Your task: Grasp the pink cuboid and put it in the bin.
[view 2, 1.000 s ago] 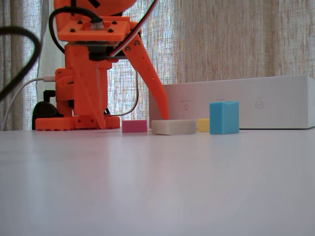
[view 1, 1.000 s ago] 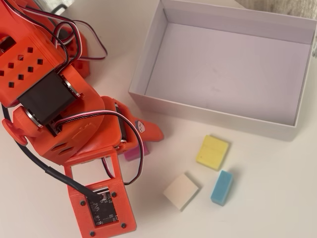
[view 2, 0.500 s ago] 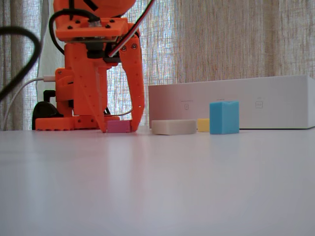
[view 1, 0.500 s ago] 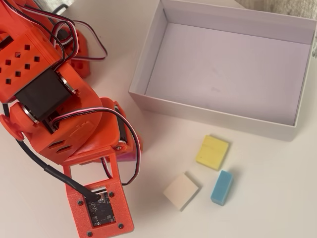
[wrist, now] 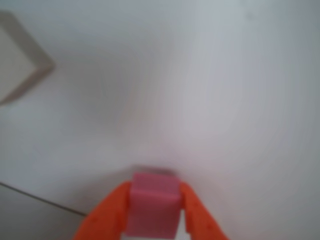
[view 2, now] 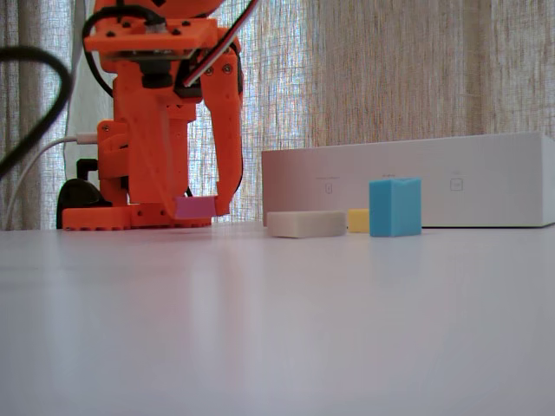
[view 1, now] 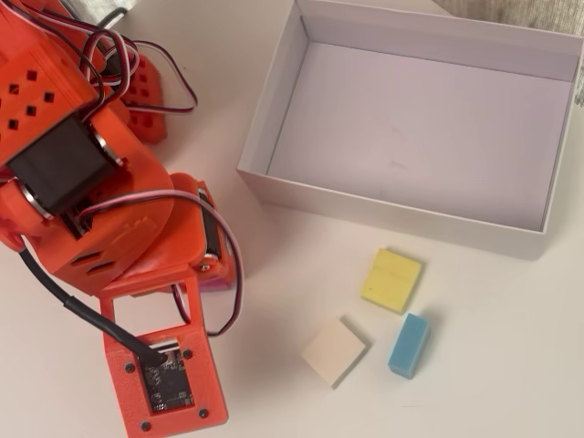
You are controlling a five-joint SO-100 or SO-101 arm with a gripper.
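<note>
Gripper [wrist: 152, 220] around level pink cuboid [wrist: 151, 210]

The orange arm [view 1: 100, 210] bends low over the table, its gripper [wrist: 152, 210] pointing down with both fingers [wrist: 107, 215] clamped inward

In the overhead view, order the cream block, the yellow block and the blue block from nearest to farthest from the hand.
The hand holds the pink cuboid at left.
1. Cream block, lower middle.
2. Yellow block, below the bin.
3. Blue block, farthest right.
</note>
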